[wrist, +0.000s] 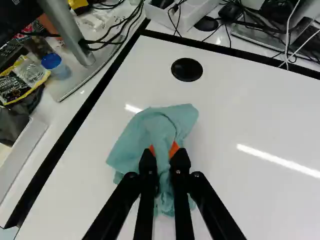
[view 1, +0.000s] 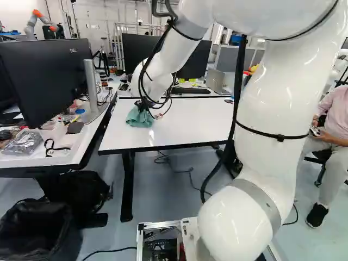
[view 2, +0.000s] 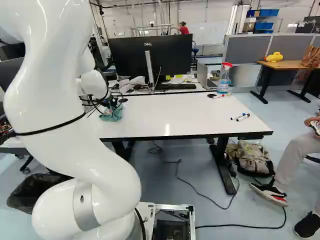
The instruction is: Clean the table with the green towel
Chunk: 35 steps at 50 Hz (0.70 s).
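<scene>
Tool (view 1: 142,106) clenched on green towel (wrist: 162,125), on white table (view 2: 190,112); monitor (view 2: 172,57) bears small pale lettering.

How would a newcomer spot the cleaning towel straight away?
Find the white table ahead of the arm. Toward its left in the left base view, a black gripper pinches a crumpled blue-green towel. It's the soft, folded thing, unlike the flat, round black disc farther back on the table.
</scene>
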{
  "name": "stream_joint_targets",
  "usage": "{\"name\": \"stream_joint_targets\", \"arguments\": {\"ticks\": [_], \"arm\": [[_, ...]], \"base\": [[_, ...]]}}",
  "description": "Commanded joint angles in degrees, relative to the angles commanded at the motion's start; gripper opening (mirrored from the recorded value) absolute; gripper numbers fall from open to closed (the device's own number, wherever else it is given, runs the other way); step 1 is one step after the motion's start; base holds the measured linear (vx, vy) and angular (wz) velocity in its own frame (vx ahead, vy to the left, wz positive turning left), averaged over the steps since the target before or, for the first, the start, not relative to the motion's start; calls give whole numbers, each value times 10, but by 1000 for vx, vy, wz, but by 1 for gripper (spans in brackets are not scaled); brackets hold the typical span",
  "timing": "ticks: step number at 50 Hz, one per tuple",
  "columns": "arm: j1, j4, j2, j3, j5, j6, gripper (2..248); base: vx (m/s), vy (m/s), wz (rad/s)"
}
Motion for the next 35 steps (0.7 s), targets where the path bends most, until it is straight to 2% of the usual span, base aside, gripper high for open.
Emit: {"name": "stream_joint_targets", "arguments": {"ticks": [16, 35], "arm": [[0, 0, -26, -5, 0, 0, 38], [0, 0, -26, -5, 0, 0, 38]], "base": [[0, 0, 0], [0, 0, 0]]}}
